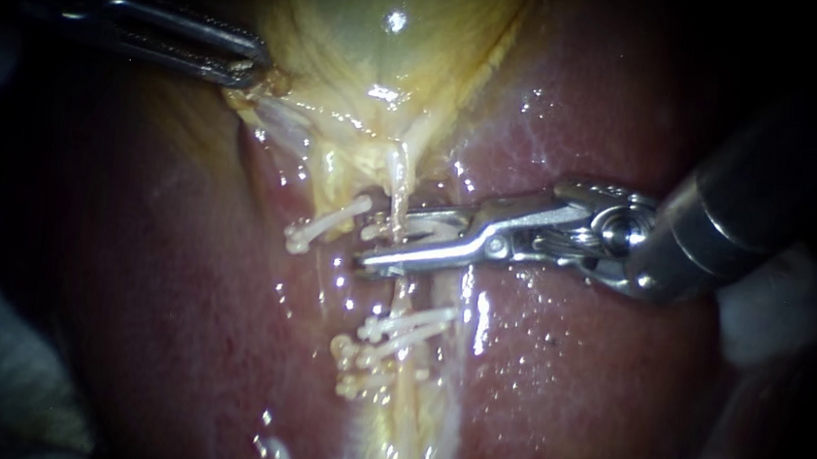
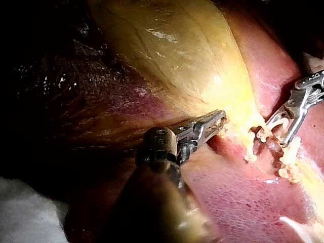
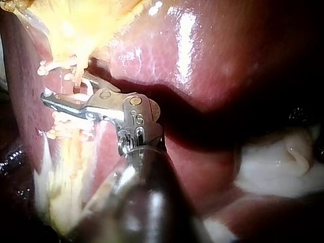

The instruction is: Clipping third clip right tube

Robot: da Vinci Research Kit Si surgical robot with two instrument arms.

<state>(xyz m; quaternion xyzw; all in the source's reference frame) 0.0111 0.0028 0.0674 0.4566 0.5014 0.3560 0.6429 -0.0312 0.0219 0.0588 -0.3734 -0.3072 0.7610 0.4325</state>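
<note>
Right instrument (image 1: 378,245) pincer gaped astride the right tube (image 1: 398,175), left instrument (image 1: 246,66) pincer clenched on gallbladder (image 1: 383,52); closing off-square would likely catch the neighbouring clip (image 1: 326,223) or half-span the tube.

In from the far left with the left instrument (image 1: 246,69), jaws pinched on the gallbladder (image 1: 383,62); in from the right with the right instrument (image 1: 373,241), jaws apart, pointing left.
</note>
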